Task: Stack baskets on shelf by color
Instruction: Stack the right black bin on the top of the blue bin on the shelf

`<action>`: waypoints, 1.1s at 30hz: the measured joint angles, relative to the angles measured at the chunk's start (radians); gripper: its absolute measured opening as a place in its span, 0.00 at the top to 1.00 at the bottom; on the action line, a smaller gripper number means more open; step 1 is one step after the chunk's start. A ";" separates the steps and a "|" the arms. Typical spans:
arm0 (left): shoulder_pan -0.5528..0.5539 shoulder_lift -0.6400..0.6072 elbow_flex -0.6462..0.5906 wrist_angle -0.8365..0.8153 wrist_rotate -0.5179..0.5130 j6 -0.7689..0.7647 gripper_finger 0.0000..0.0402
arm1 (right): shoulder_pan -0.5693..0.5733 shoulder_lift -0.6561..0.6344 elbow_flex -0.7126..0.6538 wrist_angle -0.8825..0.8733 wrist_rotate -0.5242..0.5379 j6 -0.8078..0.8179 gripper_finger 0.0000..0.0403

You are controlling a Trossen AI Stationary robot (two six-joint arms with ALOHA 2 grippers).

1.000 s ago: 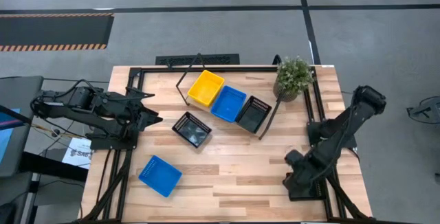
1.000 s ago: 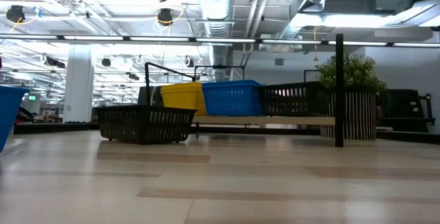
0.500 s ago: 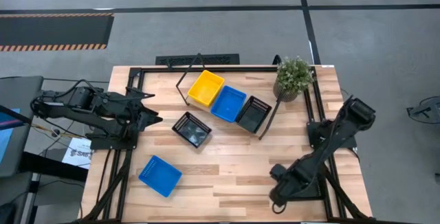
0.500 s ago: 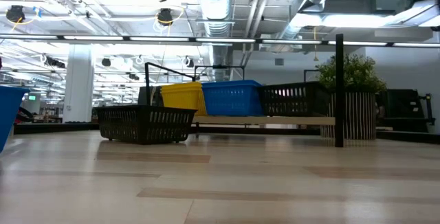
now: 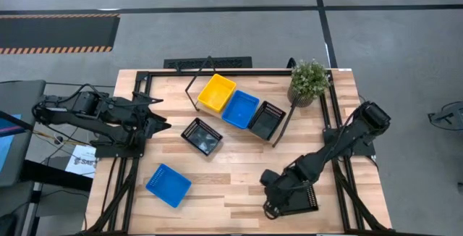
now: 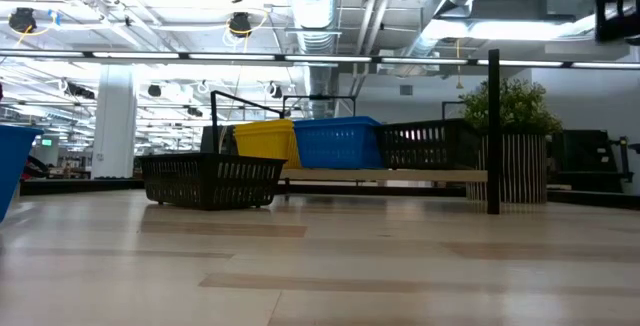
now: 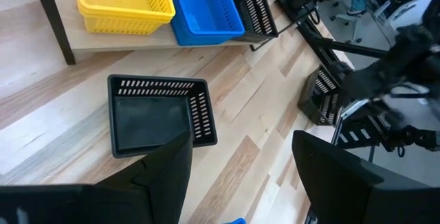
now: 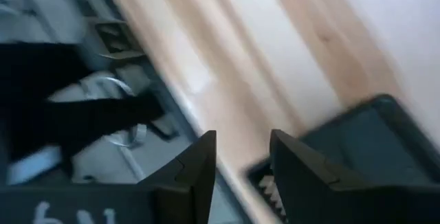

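Overhead and wrist views of the two-arm bench. The light wooden shelf board on thin black rod legs (image 5: 269, 136) stands at about 12 o'clock on the wooden tabletop (image 5: 239, 174). On it sit, side by side and touching, a bright yellow rectangular plastic basket (image 5: 217, 93), a bright blue rectangular plastic basket (image 5: 240, 108) and a black slatted plastic basket (image 5: 267, 119). A potted green plant (image 5: 309, 81) stands at about 1 o'clock, just beside the shelf's end.

Off the shelf, a second black plastic basket (image 5: 201, 135) lies near the table's centre, close to the yellow one, and a second blue plastic basket (image 5: 168, 184) lies at about 8 o'clock, well apart from the shelf. A third black basket (image 5: 298, 198) is held up at about 5 o'clock.

The left gripper (image 5: 160, 113) waits at about 9 o'clock with its fingers (image 7: 165, 172) spread, the central black basket ahead of them. The right gripper (image 5: 272, 195) is low at about 5 o'clock, at the third black basket's edge; its fingers (image 8: 199, 169) are parted and grip that edge, holding the basket off the table.
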 joint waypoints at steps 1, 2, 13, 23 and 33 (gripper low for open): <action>0.000 0.000 0.000 0.000 0.000 0.000 0.41 | -0.004 -0.012 0.015 -0.012 0.000 0.024 0.61; 0.000 0.000 0.000 0.000 0.000 0.000 0.41 | -0.005 -0.026 0.027 -0.048 0.000 0.063 0.62; 0.000 0.000 0.000 -0.001 0.002 0.015 0.41 | 0.177 -0.154 0.049 -0.549 -0.004 0.742 0.51; 0.000 0.000 0.000 0.000 0.002 0.038 0.41 | 0.315 -0.165 -0.010 -0.565 0.001 0.970 0.38; 0.000 0.000 0.000 0.000 0.002 0.031 0.41 | 0.305 -0.164 -0.267 -0.255 0.000 0.970 0.38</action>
